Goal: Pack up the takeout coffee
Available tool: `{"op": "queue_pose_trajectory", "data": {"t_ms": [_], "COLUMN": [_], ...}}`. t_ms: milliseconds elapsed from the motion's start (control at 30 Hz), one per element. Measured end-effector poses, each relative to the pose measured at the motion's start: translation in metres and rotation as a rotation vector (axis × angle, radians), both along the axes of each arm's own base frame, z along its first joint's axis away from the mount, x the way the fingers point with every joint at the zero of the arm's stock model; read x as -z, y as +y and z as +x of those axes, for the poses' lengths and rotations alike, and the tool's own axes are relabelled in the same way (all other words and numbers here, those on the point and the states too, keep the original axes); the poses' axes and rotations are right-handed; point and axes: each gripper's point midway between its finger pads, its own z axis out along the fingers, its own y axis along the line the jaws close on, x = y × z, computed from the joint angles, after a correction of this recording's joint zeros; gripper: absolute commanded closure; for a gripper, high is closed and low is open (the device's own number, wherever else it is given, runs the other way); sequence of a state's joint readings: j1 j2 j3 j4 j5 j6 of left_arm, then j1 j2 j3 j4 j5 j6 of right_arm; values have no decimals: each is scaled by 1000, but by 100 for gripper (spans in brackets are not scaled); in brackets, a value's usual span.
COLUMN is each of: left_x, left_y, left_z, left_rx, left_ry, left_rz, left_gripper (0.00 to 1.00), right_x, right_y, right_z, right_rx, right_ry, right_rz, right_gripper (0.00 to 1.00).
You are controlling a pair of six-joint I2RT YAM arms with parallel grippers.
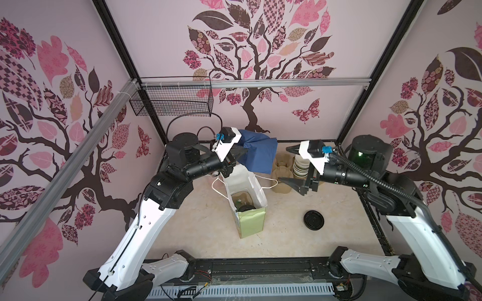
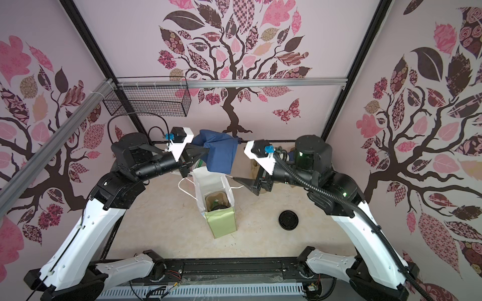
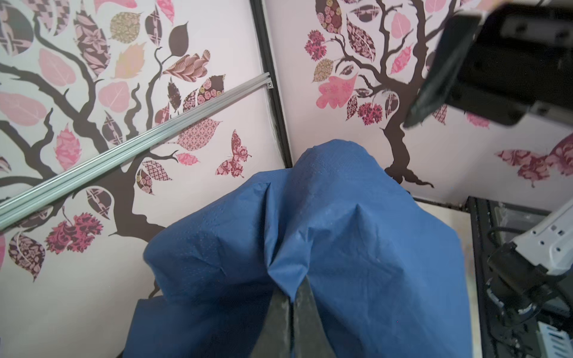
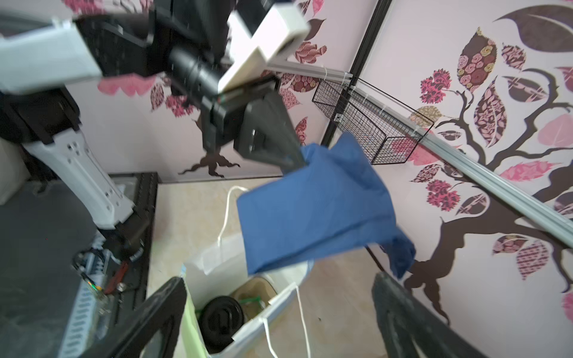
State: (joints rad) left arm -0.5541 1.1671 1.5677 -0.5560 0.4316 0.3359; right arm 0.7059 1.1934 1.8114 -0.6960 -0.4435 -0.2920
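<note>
The takeout coffee (image 1: 245, 207) stands inside the upright white and green paper bag (image 1: 251, 221); only its black lid (image 4: 220, 316) and a bit of green cup show. Above and behind the bag's mouth, my left gripper (image 1: 244, 151) is shut on a corner of a blue napkin (image 1: 259, 155), which hangs down over the bag's rear edge. In the left wrist view the napkin (image 3: 341, 232) drapes over the closed fingertips (image 3: 305, 297). My right gripper (image 1: 288, 164) is wide open to the right of the bag, holding nothing, its fingers (image 4: 167, 300) on either side of the bag's mouth in the right wrist view.
A loose flat black lid (image 1: 314, 220) lies on the table right of the bag. A stack of lidless cups (image 1: 300, 166) and cardboard cup carriers (image 1: 283, 166) stand at the back right, behind my right gripper. A wire basket (image 1: 172, 100) hangs on the back wall's left.
</note>
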Motion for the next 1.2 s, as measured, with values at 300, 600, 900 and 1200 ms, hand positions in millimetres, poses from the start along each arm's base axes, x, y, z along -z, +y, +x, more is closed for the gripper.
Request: {"op": "queue_pose_trajectory", "data": {"t_ms": [300, 600, 900, 1200], "left_x": [11, 9, 13, -31], "left_y": [-9, -13, -11, 41], "left_z": [-9, -26, -25, -31], "left_rx": [89, 164, 142, -140], "left_ry": [-64, -43, 14, 54], "left_rz": [68, 37, 7, -195], "left_gripper": [100, 100, 58, 24], "right_x": [30, 53, 57, 63], "right_y": [28, 55, 65, 68], "right_z": [23, 37, 38, 35], "right_rx": [-22, -57, -73, -28], "right_ry": [176, 167, 180, 247], "right_rz": [-13, -36, -16, -15], "right_gripper": [5, 37, 100, 100]}}
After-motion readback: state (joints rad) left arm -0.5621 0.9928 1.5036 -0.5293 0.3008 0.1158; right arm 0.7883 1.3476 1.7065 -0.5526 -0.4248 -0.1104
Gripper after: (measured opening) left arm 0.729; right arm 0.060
